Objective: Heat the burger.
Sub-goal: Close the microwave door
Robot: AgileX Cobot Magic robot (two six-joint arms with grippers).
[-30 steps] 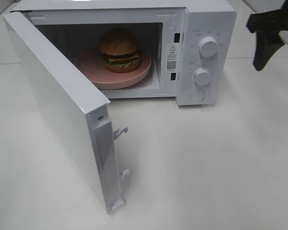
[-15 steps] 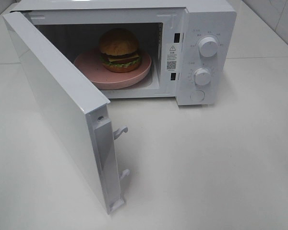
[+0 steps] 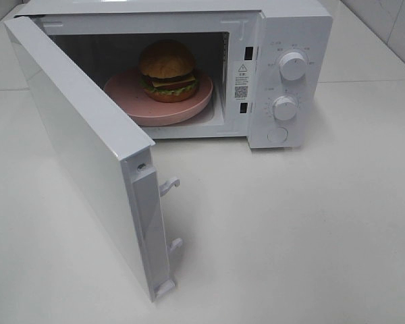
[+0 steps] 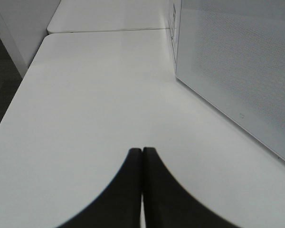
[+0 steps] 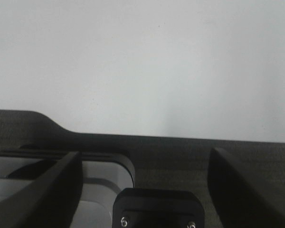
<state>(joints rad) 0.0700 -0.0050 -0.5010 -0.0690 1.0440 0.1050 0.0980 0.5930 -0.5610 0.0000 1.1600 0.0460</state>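
Note:
The burger (image 3: 167,70) with its golden-brown bun sits on a pink plate (image 3: 131,101) inside the white microwave (image 3: 293,27), whose door (image 3: 81,145) stands wide open toward the front left. Neither gripper shows in the high view. In the left wrist view my left gripper (image 4: 142,151) is shut, fingertips pressed together above the white table beside the door's outer face (image 4: 237,61). My right gripper (image 5: 145,164) is open with nothing between its dark fingers (image 5: 57,185), over the table edge and dark floor.
Two white knobs (image 3: 293,66) and a round button (image 3: 277,134) sit on the microwave's right panel. Latch hooks (image 3: 169,185) stick out from the door's free edge. White table (image 3: 290,229) stretches in front and to the right.
The right arm's dark gripper, seen at the upper right edge a second ago, has left the high view. The burger, plate and door have not moved.

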